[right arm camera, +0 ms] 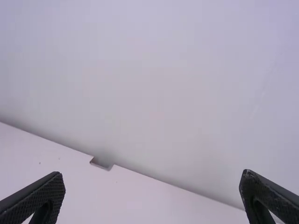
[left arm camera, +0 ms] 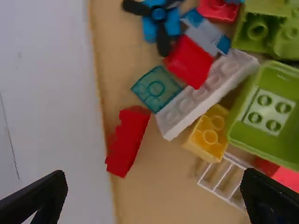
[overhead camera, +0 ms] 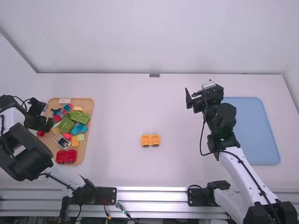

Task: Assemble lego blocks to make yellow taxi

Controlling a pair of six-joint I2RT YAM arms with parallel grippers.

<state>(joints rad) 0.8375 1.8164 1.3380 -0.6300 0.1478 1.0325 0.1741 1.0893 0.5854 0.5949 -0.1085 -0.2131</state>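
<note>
In the high view my left gripper (overhead camera: 46,116) hangs over the left edge of the wooden tray (overhead camera: 88,149); my left gripper (left arm camera: 156,193) is open with nothing between its fingers. Beneath it lie a red brick (left arm camera: 128,140), a teal brick (left arm camera: 156,87), a long white brick (left arm camera: 205,93) and a yellow brick (left arm camera: 208,133). A yellow-orange wheeled piece (overhead camera: 150,139) stands alone mid-table. More yellow bricks (overhead camera: 74,141) lie in the tray. My right gripper (overhead camera: 198,88) is at the right of the table; my right gripper (right arm camera: 152,193) is open and holds nothing.
Green car bodies (overhead camera: 80,116), a red wheeled piece (overhead camera: 66,157) and a blue propeller piece (left arm camera: 159,18) share the crowded tray. A flat blue mat (overhead camera: 257,135) lies behind the right arm, and the wall (overhead camera: 159,37) rises beyond the table's far edge.
</note>
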